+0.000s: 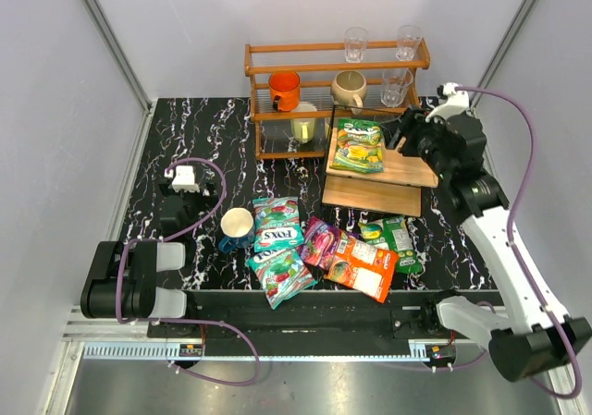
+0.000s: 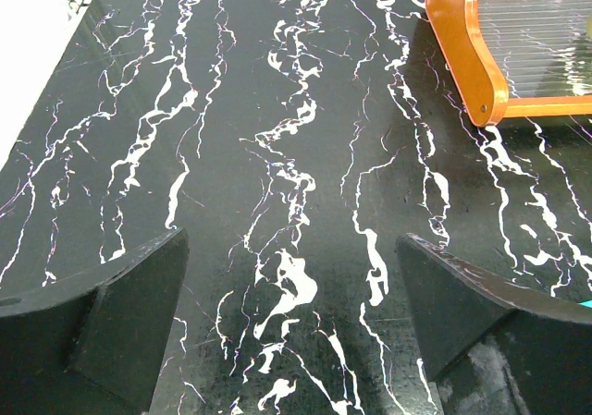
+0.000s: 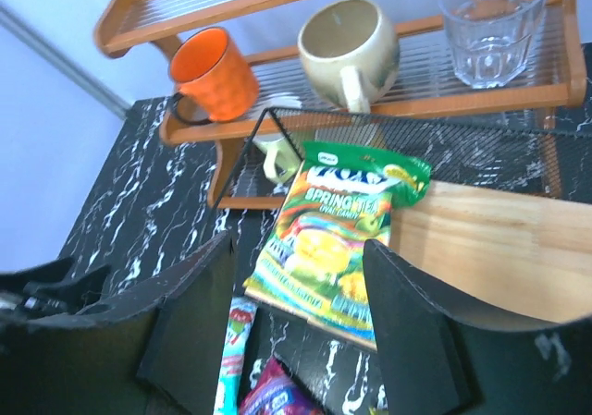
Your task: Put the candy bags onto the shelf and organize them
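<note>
Right gripper (image 3: pixel 296 318) jaws apart, empty, hovering just right of green-yellow candy bag (image 3: pixel 338 239). Bag lies flat on shelf (image 3: pixel 499 249) top board, left end, probably leaving room for more. Remaining bags (image 1: pixel 324 249) scattered on table (image 1: pixel 185 128), near centre.

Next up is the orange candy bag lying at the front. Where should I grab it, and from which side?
Probably pinch the orange bag at its near edge, coming down from the front right: it lies flat, the purple bag crowds its left and the green bag its far side.
</note>
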You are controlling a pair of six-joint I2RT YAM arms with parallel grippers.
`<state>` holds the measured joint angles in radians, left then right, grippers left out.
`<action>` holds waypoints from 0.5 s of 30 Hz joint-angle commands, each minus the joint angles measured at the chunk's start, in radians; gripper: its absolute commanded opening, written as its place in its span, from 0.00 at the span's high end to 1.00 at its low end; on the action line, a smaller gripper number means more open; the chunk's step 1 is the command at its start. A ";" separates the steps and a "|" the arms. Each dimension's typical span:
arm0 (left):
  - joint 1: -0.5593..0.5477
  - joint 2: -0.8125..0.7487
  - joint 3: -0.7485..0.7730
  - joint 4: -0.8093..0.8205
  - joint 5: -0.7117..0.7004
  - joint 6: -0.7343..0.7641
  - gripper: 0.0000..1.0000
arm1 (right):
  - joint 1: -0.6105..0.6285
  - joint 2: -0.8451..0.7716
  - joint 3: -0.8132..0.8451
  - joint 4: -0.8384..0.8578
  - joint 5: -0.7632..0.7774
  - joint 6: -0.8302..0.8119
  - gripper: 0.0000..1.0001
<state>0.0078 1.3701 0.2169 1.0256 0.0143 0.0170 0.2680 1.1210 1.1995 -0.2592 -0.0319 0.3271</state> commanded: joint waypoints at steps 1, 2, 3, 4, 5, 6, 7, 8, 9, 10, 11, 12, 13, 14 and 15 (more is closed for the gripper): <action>0.000 0.003 0.033 0.048 -0.008 -0.009 0.01 | 0.000 -0.096 -0.105 -0.052 -0.135 0.018 0.34; 0.000 0.003 0.033 0.050 -0.008 -0.011 0.01 | 0.016 -0.113 -0.126 -0.058 -0.169 0.023 0.34; -0.002 0.003 0.033 0.048 -0.008 -0.009 0.01 | 0.031 -0.127 -0.146 -0.064 -0.177 0.033 0.35; -0.002 0.003 0.033 0.048 -0.010 -0.009 0.01 | 0.051 -0.154 -0.188 -0.063 -0.174 0.038 0.34; 0.000 0.003 0.033 0.048 -0.008 -0.008 0.01 | 0.081 -0.167 -0.208 -0.063 -0.143 0.038 0.34; -0.002 0.004 0.033 0.048 -0.008 -0.009 0.01 | 0.156 -0.177 -0.227 -0.066 -0.117 0.036 0.34; 0.000 0.003 0.033 0.048 -0.010 -0.009 0.01 | 0.204 -0.185 -0.254 -0.068 -0.062 0.036 0.34; 0.000 0.001 0.033 0.048 -0.010 -0.008 0.01 | 0.242 -0.185 -0.265 -0.068 -0.040 0.036 0.34; 0.000 0.003 0.033 0.048 -0.011 -0.009 0.01 | 0.313 -0.184 -0.288 -0.068 -0.022 0.047 0.34; -0.002 0.003 0.033 0.047 -0.010 -0.009 0.01 | 0.335 -0.178 -0.304 -0.060 -0.011 0.058 0.34; 0.000 0.003 0.035 0.048 -0.010 -0.009 0.01 | 0.355 -0.175 -0.320 -0.048 -0.007 0.073 0.34; 0.000 0.003 0.033 0.048 -0.010 -0.009 0.01 | 0.391 -0.170 -0.339 -0.011 -0.008 0.101 0.34; -0.002 0.003 0.033 0.048 -0.010 -0.009 0.01 | 0.408 -0.158 -0.374 0.010 0.000 0.110 0.34; -0.002 0.003 0.033 0.048 -0.010 -0.009 0.01 | 0.430 -0.149 -0.389 0.026 0.009 0.127 0.34; -0.002 0.003 0.035 0.048 -0.010 -0.009 0.01 | 0.460 -0.133 -0.415 0.059 0.016 0.135 0.34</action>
<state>0.0078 1.3701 0.2169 1.0256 0.0143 0.0170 0.6590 0.9588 0.8413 -0.3073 -0.0746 0.3992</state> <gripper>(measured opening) 0.987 0.663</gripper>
